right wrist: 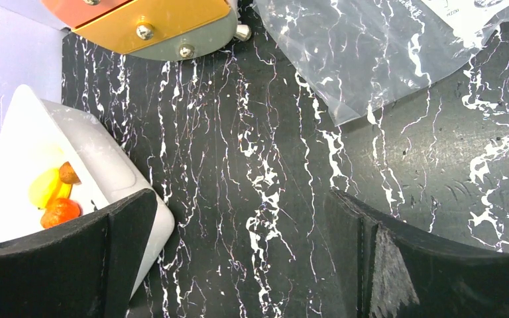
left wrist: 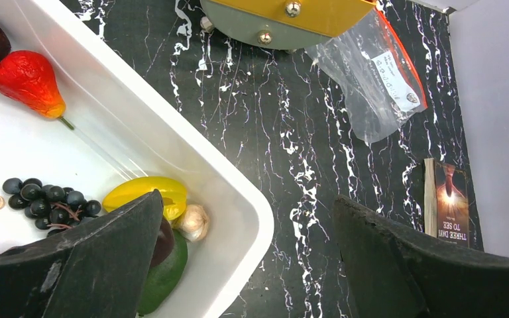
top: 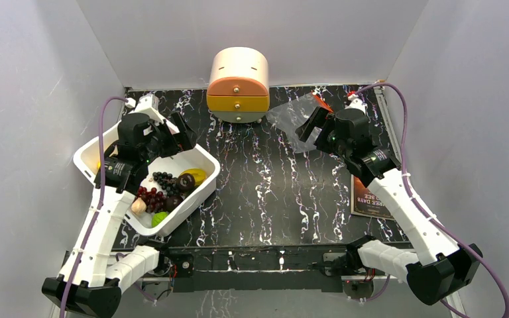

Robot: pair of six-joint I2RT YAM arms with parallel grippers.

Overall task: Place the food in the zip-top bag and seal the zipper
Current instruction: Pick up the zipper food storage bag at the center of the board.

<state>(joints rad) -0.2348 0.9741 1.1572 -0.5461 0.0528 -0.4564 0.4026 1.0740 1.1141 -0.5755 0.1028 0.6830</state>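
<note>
Food (top: 169,189) lies in a white tub (top: 211,167) at the near left of the worktop (top: 272,185); the clear bag (left wrist: 371,79) lies flat at the far right beside a small drawer chest (top: 238,83). Left pincer (left wrist: 246,199) hangs spread over the tub, right pincer (right wrist: 242,195) spread near the bag.

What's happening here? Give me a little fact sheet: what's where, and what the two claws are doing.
food: in the white tub, left side
zip-top bag: flat on the table, empty, beside the drawer box
left gripper: open, over the tub's rim
right gripper: open, holding nothing, near the bag
progress: nothing bagged yet
</note>
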